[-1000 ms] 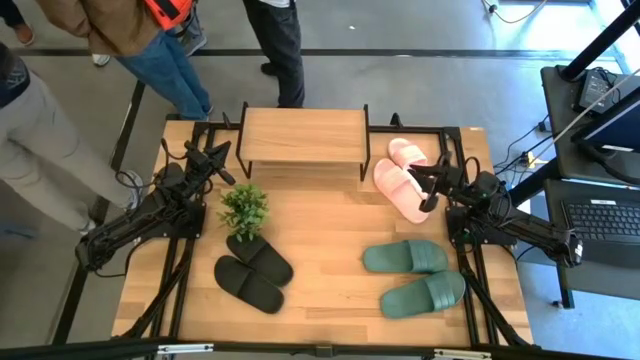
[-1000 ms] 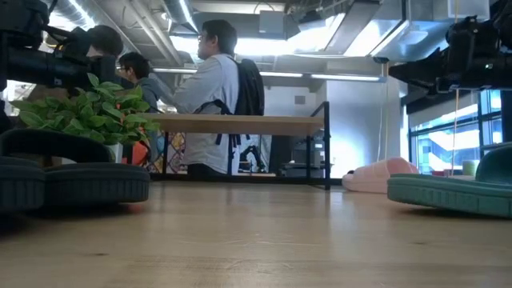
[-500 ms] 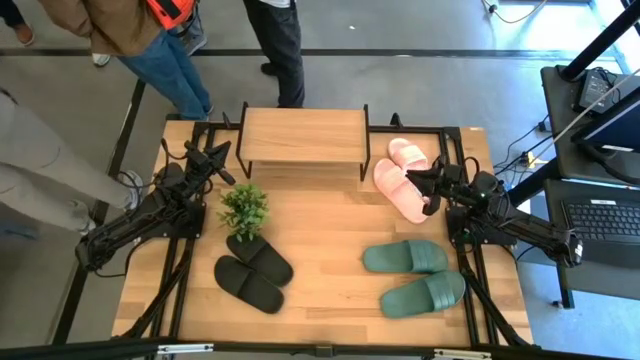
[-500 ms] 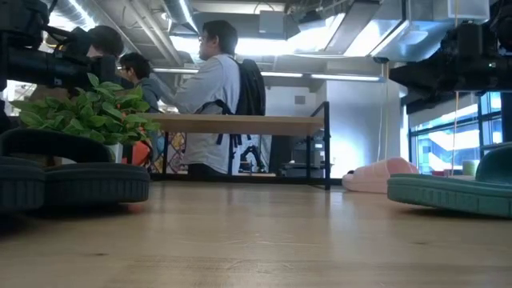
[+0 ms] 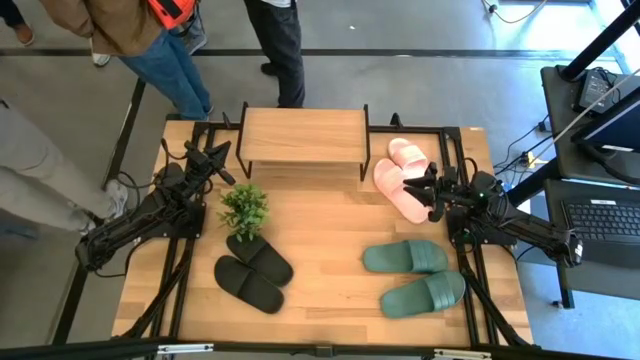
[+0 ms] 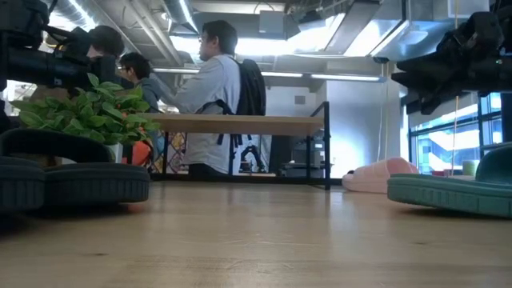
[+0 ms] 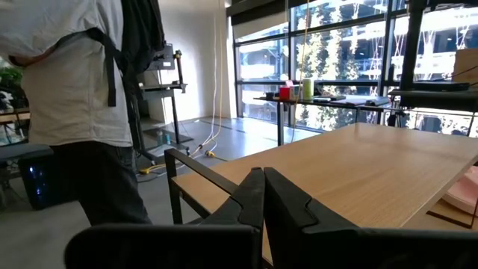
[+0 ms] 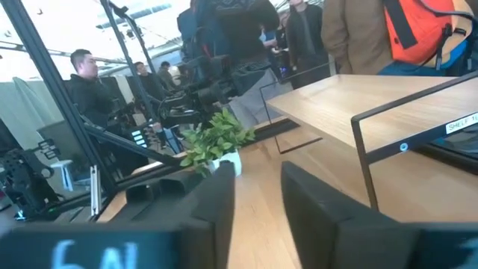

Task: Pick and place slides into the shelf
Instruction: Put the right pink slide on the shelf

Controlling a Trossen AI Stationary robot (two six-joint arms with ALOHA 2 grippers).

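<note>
The shelf (image 5: 303,137) stands at the table's far middle, its top board bare. The pink slides (image 5: 400,178) lie right of it, soles on the table. The green slides (image 5: 415,273) lie at the near right and the black slides (image 5: 255,271) at the near left. My right gripper (image 5: 429,192) hovers open, just right of the pink pair and level above the table; its fingers (image 8: 314,205) stand apart. My left gripper (image 5: 222,163) waits shut beside the shelf's left end, with its fingers (image 7: 263,198) together.
A small potted plant (image 5: 244,208) stands between the shelf and the black slides. Black frame rails (image 5: 180,270) run along both table sides. People stand beyond the far edge (image 5: 280,45). Bare wood (image 5: 320,230) lies in the table's middle.
My right gripper has rolled about its pointing line and swung slightly at the wrist while staying in place beside the pink slides. Its fingers now stand wider apart than before. The slides have not moved.
</note>
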